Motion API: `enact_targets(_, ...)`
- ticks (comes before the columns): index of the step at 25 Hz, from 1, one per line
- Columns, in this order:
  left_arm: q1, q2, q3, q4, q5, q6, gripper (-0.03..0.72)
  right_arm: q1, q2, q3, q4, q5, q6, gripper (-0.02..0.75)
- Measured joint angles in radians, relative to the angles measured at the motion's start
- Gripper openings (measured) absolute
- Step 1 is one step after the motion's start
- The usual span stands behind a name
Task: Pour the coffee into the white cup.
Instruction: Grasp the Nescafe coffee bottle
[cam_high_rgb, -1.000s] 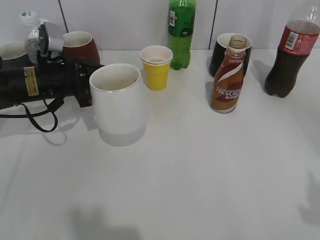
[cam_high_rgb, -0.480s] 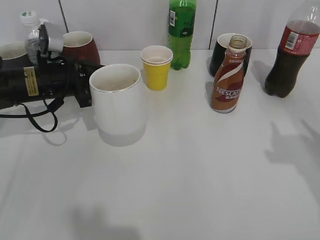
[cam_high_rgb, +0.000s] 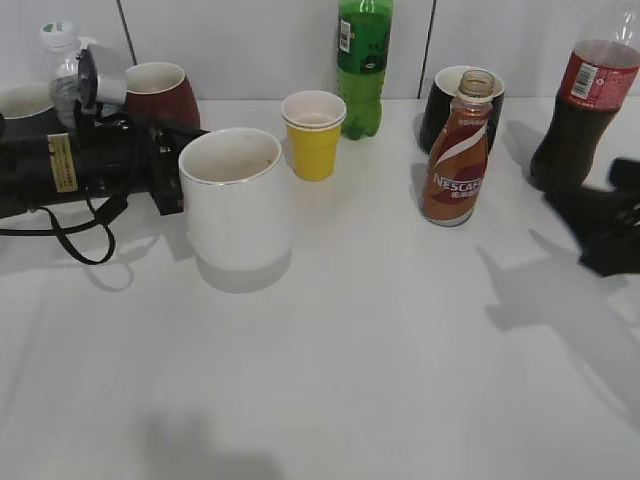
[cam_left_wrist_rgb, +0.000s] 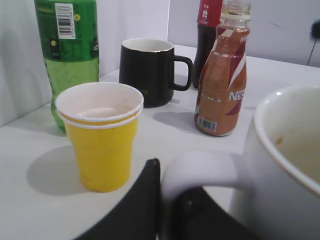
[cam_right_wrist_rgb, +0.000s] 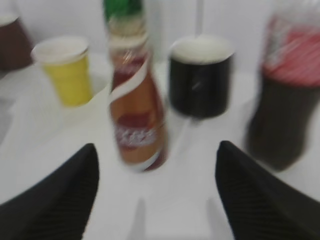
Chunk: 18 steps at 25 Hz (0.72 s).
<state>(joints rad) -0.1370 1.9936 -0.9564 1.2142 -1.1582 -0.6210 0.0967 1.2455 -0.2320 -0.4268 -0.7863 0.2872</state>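
White tabletop (cam_high_rgb: 380, 380), tiled wall behind. Far left: left gripper (cam_high_rgb: 165, 170) clamped on the handle of the white cup (cam_high_rgb: 237, 195), left of centre. Upper middle: yellow paper cup (cam_high_rgb: 313, 134), green bottle (cam_high_rgb: 362, 65). Right of centre: uncapped Nescafe bottle (cam_high_rgb: 457, 152), upright, holding the coffee, black mug (cam_high_rgb: 442, 105) just behind. Right edge: cola bottle (cam_high_rgb: 580, 110), plus right gripper (cam_right_wrist_rgb: 157, 200) spread wide, gripping nothing, blurry.

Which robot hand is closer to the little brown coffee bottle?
The right one. The right gripper is off to the coffee bottle's right, open and facing it, not touching. The left gripper is far across the table, at the white cup's handle.
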Motion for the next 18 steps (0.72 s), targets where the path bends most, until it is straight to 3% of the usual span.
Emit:
enact_targets(5, 0.0, 0.0, 0.0, 0.0, 0.002, 0.0, 0.036, 0.0, 0.27, -0.044, -0.116, -0.165, 0.02, 0.661)
enact_targets(18, 0.0, 0.0, 0.0, 0.001, 0.003, 0.0, 0.036, 0.007, 0.581, -0.295, -0.194, -0.201, 0.022, 0.673)
